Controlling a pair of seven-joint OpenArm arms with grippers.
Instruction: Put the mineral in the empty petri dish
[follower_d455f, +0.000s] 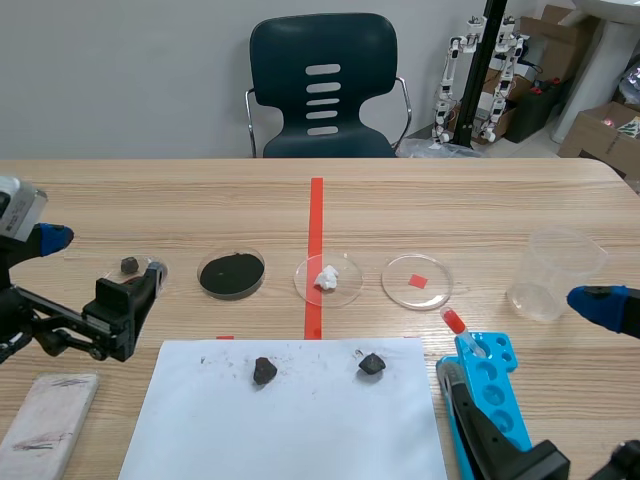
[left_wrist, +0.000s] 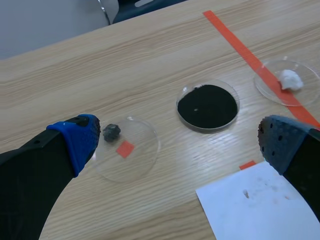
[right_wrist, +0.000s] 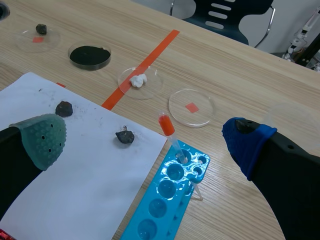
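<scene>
1. Only the left wrist view shows the left jaws closely: they stand wide apart with nothing between them; one blue dotted pad (left_wrist: 80, 140) hangs just beside a clear petri dish (left_wrist: 131, 150) that has a small dark grey lump (left_wrist: 111, 132) near its rim; next to it lies a petri dish of black powder (left_wrist: 208, 107).
2. The right wrist view shows the right jaws likewise apart and empty (one pad grey-green, one blue), above a white paper sheet (right_wrist: 75, 190) and a bright blue tube rack (right_wrist: 170, 200); a dropper with an orange-red bulb (right_wrist: 166, 125) leans in the rack.
3. A dark rough mineral chunk (right_wrist: 63, 108) and a second mineral chunk (right_wrist: 125, 136) lie on the sheet, well apart; the empty clear petri dish (right_wrist: 192, 107) sits beyond the paper, beside a dish holding a white lump (right_wrist: 139, 80).
4. The scene view takes in a clear plastic beaker (follower_d455f: 553, 272) and a whitish block (follower_d455f: 45, 420).
5. The pale wooden worktop (follower_d455f: 480, 200) bears an orange-red tape line (follower_d455f: 316, 230); behind it stand a dark teal chair (follower_d455f: 322, 85), a grey wall and cardboard boxes (follower_d455f: 590, 125).
</scene>
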